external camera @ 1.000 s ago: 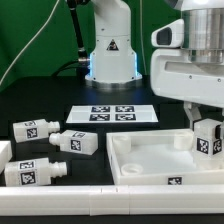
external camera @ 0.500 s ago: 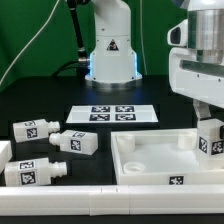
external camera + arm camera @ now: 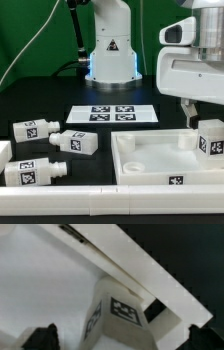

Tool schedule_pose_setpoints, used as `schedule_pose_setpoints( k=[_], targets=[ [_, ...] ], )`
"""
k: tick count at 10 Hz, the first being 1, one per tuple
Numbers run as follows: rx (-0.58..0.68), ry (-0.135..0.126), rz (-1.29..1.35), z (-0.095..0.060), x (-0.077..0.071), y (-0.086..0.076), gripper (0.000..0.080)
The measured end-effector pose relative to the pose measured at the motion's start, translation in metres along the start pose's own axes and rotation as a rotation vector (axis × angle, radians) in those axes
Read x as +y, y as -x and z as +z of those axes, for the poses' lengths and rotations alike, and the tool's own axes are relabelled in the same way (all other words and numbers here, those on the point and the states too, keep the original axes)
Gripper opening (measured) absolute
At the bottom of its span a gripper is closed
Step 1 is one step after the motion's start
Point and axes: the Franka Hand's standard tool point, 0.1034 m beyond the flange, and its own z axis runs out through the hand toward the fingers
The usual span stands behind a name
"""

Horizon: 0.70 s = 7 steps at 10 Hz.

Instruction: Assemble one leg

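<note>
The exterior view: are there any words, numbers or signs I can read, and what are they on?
No words or numbers can be read.
Warning triangle sign, on the white robot base; its inside is too small to read.
Black-and-white square tags, patterns only, on the thin flat white marker board, the chunky white plastic leg and the large white square tray.

I see the black counter (image 3: 40, 105) w/ the marker board (image 3: 113, 114) flat mid-back, three loose legs (image 3: 76, 142) on the exterior view's left, white tray (image 3: 150, 160) at right.
</note>
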Motion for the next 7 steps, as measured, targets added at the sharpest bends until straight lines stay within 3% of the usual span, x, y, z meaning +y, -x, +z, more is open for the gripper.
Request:
schedule_pose_setpoints(
  k=[6,7],
  targets=[
    [0.005,0.010,-0.443,0.0017,0.0011,-0.0013,0.0649],
    [0.013,0.026,-0.564,0.0026,0.0013,-0.0006,0.0649]
  ],
)
